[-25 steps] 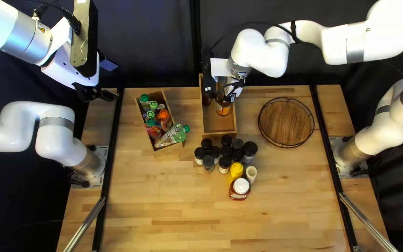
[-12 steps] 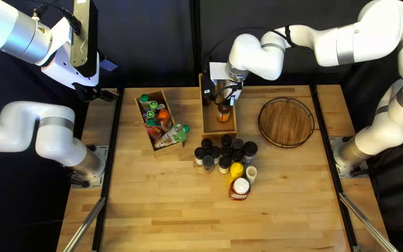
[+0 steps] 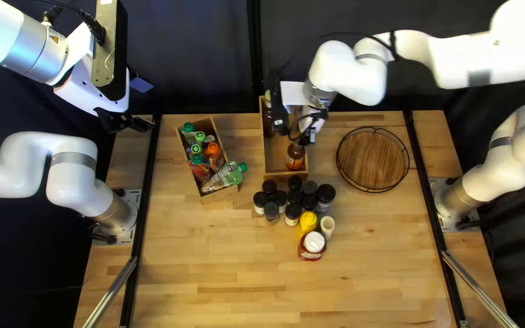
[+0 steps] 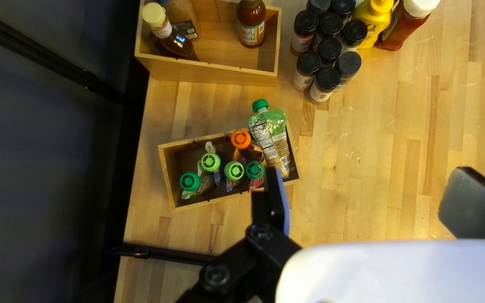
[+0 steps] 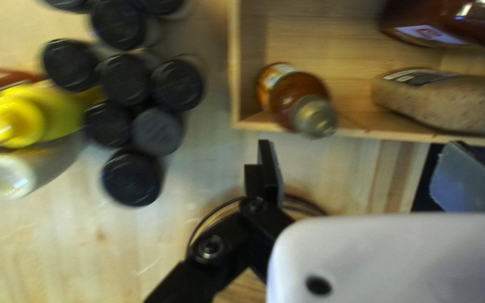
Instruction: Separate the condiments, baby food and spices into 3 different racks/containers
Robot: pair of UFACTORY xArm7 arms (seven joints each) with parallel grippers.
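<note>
Where the pale wooden table (image 3: pixel 214 267) ends: black curtain (image 3: pixel 189 54), top of top left view
Pouches (image 3: pixel 216 159) with green and orange caps: wooden box (image 3: pixel 221 194), left of centre
Black-lidded jars (image 3: pixel 271 211), yellow squeeze bottle (image 3: pixel 307 223): centre
Left gripper (image 3: pixel 141 125): upper left, spread
Right gripper (image 3: pixel 302 132): upper centre, spread
Top left view, unlike left wrist view: round black-wire wooden tray (image 3: pixel 373 159), right

a dark curtain (image 3: pixel 202 61) hangs behind the wooden table (image 3: pixel 214 267); black rails (image 3: pixel 141 218) line its sides.

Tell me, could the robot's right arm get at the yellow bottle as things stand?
Probably yes: its jaws stand apart with nothing between them, and nothing covers the yellow bottle from above, though the red bottle, pale bottle and black-lidded jars crowd it.
</note>
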